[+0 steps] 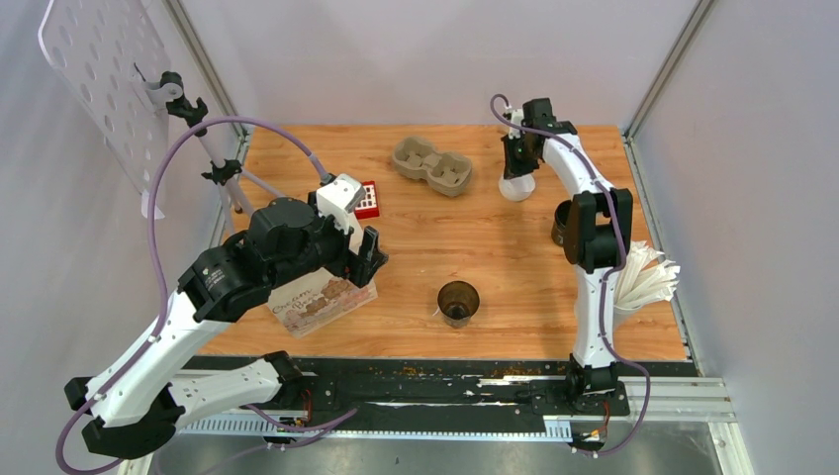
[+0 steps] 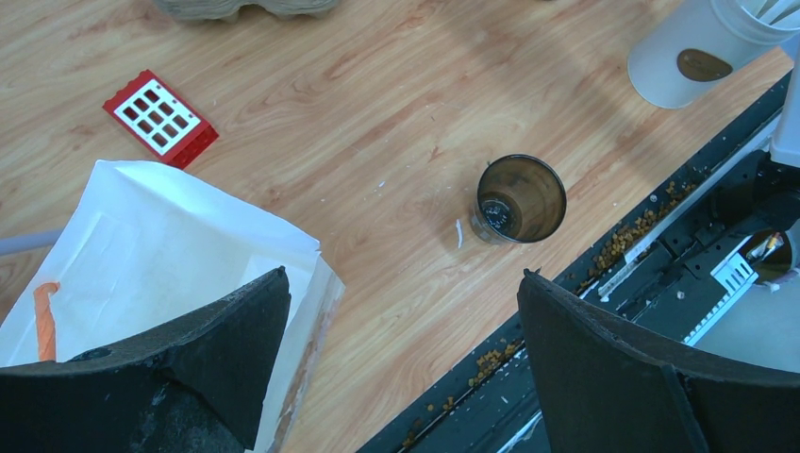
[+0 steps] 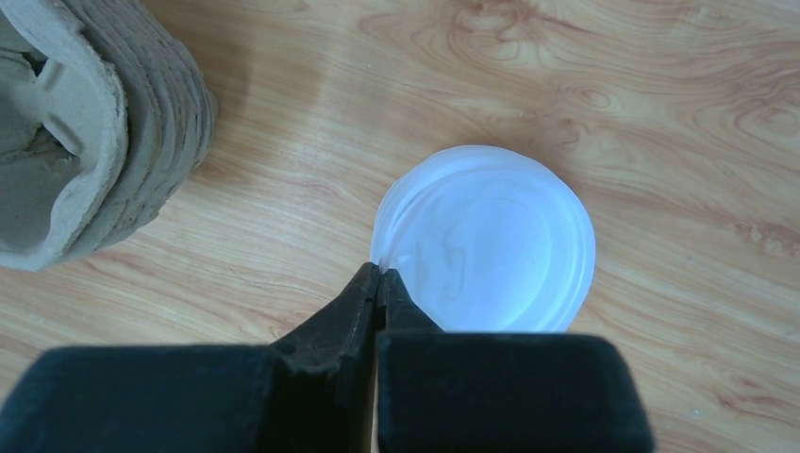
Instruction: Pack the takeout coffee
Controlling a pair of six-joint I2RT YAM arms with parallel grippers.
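Observation:
A takeout coffee cup (image 1: 458,302) (image 2: 521,198), dark brown with no lid on it, stands at the front middle of the table. Behind my right arm, a second dark cup (image 1: 562,224) is partly hidden. At the back, my right gripper (image 1: 515,163) (image 3: 379,274) is shut on the rim of a white round plastic lid (image 1: 516,186) (image 3: 486,241), to the right of the pulp cup tray (image 1: 430,165) (image 3: 66,132). My left gripper (image 1: 372,253) (image 2: 406,283) is open and holds nothing. It hangs over the right edge of a white paper bag (image 1: 322,302) (image 2: 160,245).
A small red gridded block (image 1: 367,200) (image 2: 160,118) lies behind the bag. A tall white holder of white sticks (image 1: 643,282) (image 2: 698,47) stands at the right edge. A perforated white panel on a stand (image 1: 109,69) leans at the back left.

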